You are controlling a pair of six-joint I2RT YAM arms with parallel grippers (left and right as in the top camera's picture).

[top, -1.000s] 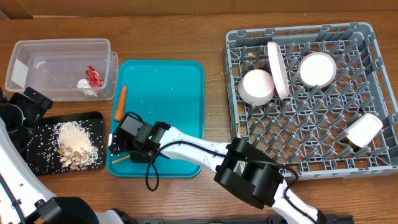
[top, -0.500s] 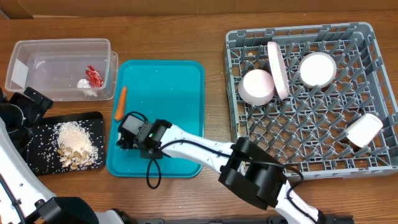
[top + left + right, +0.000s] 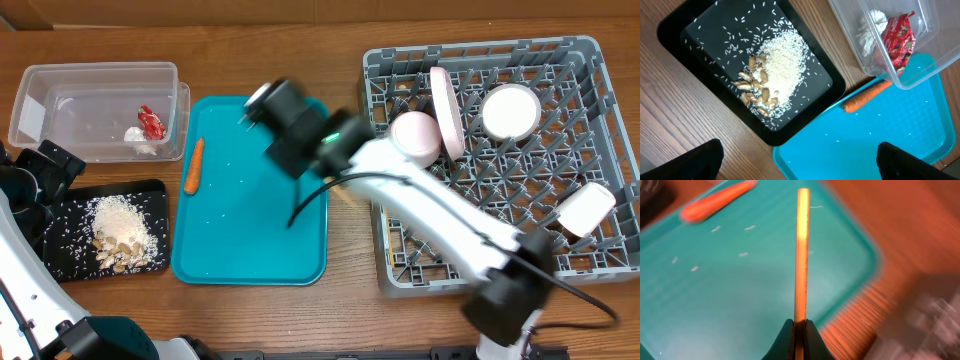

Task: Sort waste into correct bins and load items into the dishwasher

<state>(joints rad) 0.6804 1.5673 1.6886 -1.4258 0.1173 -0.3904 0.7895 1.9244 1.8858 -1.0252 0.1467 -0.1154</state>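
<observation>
My right gripper [image 3: 262, 103] [image 3: 800, 330] is shut on the thin wooden chopsticks [image 3: 802, 255], which show as one stick, and holds them above the teal tray's far end. An orange carrot [image 3: 194, 165] [image 3: 867, 95] [image 3: 715, 202] lies at that tray's left edge. The clear tub [image 3: 100, 95] [image 3: 920, 70] holds the red wrapper [image 3: 151, 122] [image 3: 900, 37] and the white scrap [image 3: 137, 135] [image 3: 872, 32]. The black tray [image 3: 60, 250] [image 3: 705, 60] holds rice [image 3: 118, 215] [image 3: 782, 65] and nut pieces [image 3: 120, 250] [image 3: 755, 85]. My left gripper [image 3: 40, 170] [image 3: 800, 160] is open and empty at the far left.
The teal tray [image 3: 250, 240] [image 3: 880, 140] [image 3: 715, 290] has a few rice grains. The grey dish rack [image 3: 600, 250] at the right holds two white bowls [image 3: 413, 140] [image 3: 510, 112], an upright plate [image 3: 447, 110] and a white cup [image 3: 585, 210]. My right arm stretches across the rack's left side.
My right gripper has lifted off the teal tray's near left part with the chopsticks and swung up and to the right. The left arm has not moved.
</observation>
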